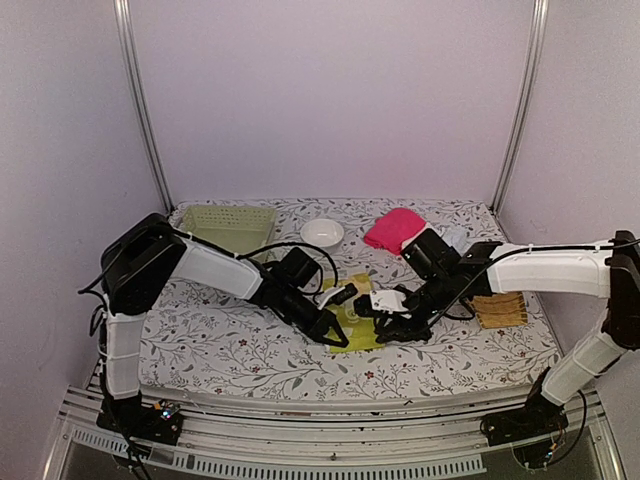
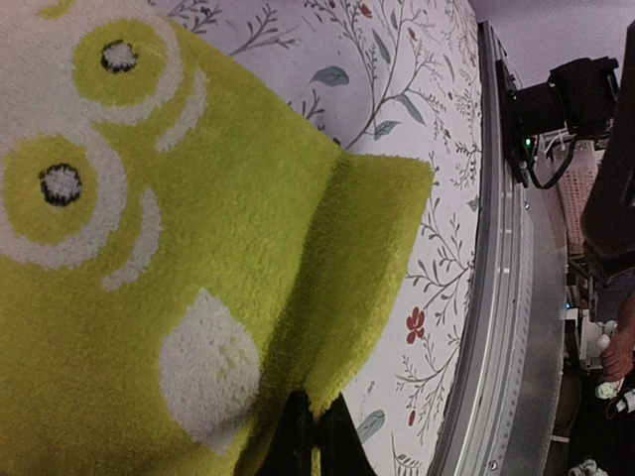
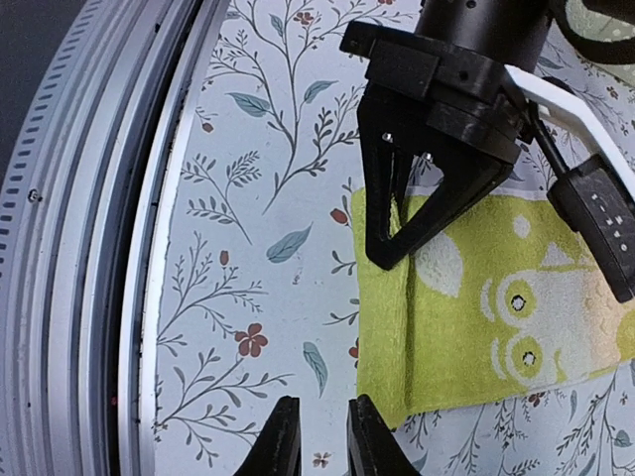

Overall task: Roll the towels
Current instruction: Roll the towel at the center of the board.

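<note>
**Top, left-wrist and right-wrist views: one towel under both arms.** The yellow-green towel (image 1: 360,332), patterned with cream rings and dots, lies on the floral-covered bench (image 1: 220,340) at about mid-width, nearer the front edge than the back.

- **Left fingers.** The left fingers (image 1: 338,338) are closed together on the towel's front edge. In the right-wrist view, the left fingers (image 3: 389,256) converge to a point on a narrow lengthwise fold of the towel (image 3: 466,327). In the left-wrist view, the left fingers (image 2: 308,441) show as a dark closed pair at the bottom of the frame. A sliver of green pile lies between them, and a flap of the towel (image 2: 198,258) is raised just above them.
- **Right fingers.** The right fingers (image 1: 392,328) reach in from the right side of the towel. In the right-wrist view, the right fingers (image 3: 294,428) stand narrowly apart with nothing between them. They are over bare floral cover, just beside the towel's corner.
- **Back of the bench.** A pink towel (image 1: 393,228) lies bunched near the back edge, right of centre. A white bowl (image 1: 322,232) sits to its left, and a pale green basket (image 1: 230,226) sits towards the back left corner.
- **Right edge.** A yellow woven tray (image 1: 500,310) lies near the right edge.
</note>
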Robot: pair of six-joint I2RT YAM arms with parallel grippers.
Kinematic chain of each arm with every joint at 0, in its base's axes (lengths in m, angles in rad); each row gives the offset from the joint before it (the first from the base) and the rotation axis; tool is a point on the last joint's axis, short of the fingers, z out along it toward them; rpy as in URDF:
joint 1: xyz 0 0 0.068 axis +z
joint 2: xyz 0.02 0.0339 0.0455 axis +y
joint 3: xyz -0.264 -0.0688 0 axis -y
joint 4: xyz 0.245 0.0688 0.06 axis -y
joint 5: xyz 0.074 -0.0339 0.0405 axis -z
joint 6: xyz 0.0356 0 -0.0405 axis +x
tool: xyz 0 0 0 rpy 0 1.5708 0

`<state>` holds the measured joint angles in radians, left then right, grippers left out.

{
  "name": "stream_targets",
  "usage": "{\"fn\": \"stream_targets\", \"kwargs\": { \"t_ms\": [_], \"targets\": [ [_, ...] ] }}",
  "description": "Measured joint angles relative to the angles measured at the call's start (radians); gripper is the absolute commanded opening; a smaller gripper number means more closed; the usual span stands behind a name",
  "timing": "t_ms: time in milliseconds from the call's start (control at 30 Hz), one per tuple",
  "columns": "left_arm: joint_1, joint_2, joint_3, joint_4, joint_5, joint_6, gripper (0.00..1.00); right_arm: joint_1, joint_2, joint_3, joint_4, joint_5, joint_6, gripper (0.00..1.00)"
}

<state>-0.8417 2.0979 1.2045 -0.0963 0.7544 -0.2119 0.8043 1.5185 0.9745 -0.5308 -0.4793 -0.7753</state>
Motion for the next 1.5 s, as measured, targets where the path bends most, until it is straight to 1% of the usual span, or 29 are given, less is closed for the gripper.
{"fn": "stream_targets", "kwargs": {
  "t_ms": [100, 167, 200, 367, 533, 567, 667, 1067, 1267, 1433, 1500],
  "targets": [
    [0.01, 0.027, 0.042, -0.019, 0.029, -0.039, 0.0, 0.029, 0.041, -0.002, 0.046, 0.055, -0.019, 0.2],
    [0.014, 0.041, 0.06, -0.029, 0.043, -0.064, 0.0, 0.044, 0.069, -0.004, 0.072, 0.087, -0.033, 0.16],
    [0.016, 0.047, 0.067, -0.036, 0.049, -0.075, 0.0, 0.052, 0.083, -0.006, 0.086, 0.101, -0.039, 0.15],
    [0.022, 0.067, 0.087, -0.061, 0.07, -0.111, 0.0, 0.067, 0.146, -0.028, 0.145, 0.163, -0.053, 0.16],
    [0.024, 0.073, 0.093, -0.074, 0.078, -0.116, 0.0, 0.067, 0.171, -0.046, 0.187, 0.211, -0.052, 0.18],
    [0.025, 0.075, 0.095, -0.076, 0.08, -0.117, 0.0, 0.067, 0.174, -0.047, 0.194, 0.217, -0.052, 0.22],
    [0.027, 0.08, 0.104, -0.085, 0.085, -0.118, 0.0, 0.067, 0.185, -0.047, 0.215, 0.234, -0.051, 0.23],
    [0.039, 0.099, 0.126, -0.111, 0.106, -0.119, 0.0, 0.071, 0.163, -0.047, 0.222, 0.233, -0.06, 0.25],
    [0.04, 0.104, 0.134, -0.119, 0.112, -0.119, 0.0, 0.072, 0.163, -0.047, 0.225, 0.207, -0.076, 0.26],
    [0.042, 0.108, 0.137, -0.123, 0.115, -0.118, 0.0, 0.072, 0.194, -0.045, 0.228, 0.21, -0.087, 0.26],
    [0.043, 0.11, 0.138, -0.124, 0.12, -0.118, 0.0, 0.072, 0.219, -0.045, 0.232, 0.214, -0.091, 0.28]
  ]
}}
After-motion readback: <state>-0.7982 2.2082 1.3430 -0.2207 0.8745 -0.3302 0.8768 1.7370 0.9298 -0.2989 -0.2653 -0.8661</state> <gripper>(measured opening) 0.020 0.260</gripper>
